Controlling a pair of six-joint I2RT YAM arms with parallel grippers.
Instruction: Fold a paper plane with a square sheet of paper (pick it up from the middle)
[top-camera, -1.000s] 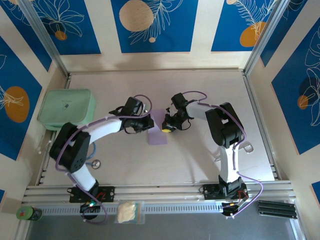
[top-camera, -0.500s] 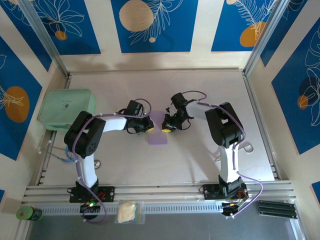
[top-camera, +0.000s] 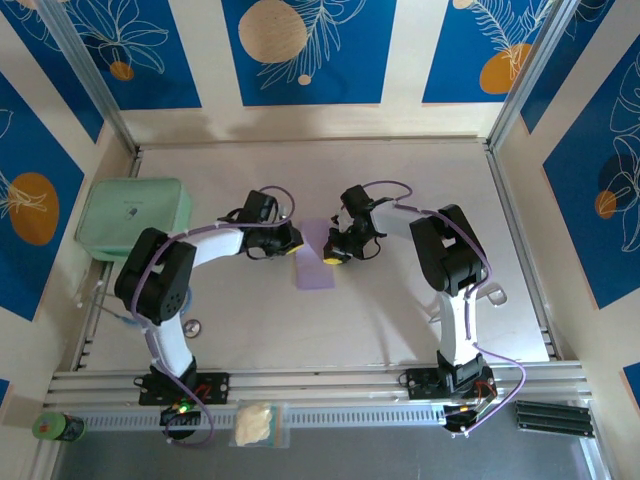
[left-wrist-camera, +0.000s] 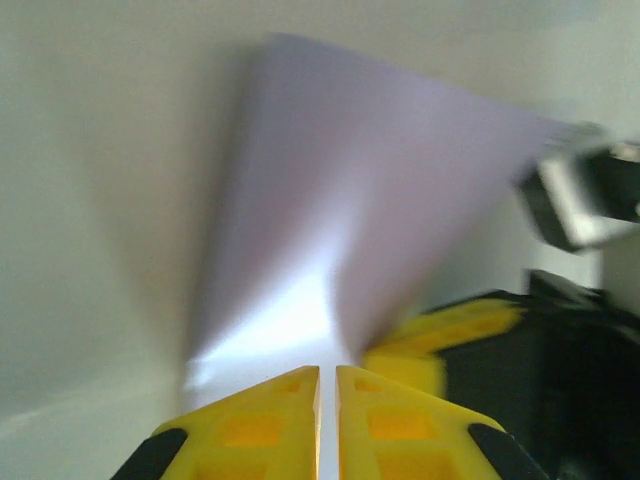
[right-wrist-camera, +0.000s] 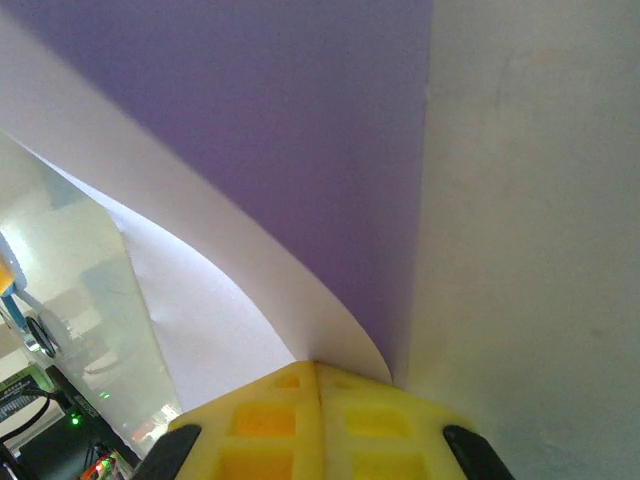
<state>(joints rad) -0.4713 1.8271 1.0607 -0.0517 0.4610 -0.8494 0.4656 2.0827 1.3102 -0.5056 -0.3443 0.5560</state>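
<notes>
Sheet (right-wrist-camera: 300, 150) edge vanishes inside the clamped right tool (right-wrist-camera: 318, 370); left tool (left-wrist-camera: 328, 375) view blurred.

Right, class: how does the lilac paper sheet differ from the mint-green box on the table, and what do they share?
The lilac sheet is thin and curls up where the right gripper pinches its edge; the mint-green box is thick, round-cornered and untouched. The sheet lies mid-table; the box sits at the left edge. Both are pale and rest on the table.
</notes>
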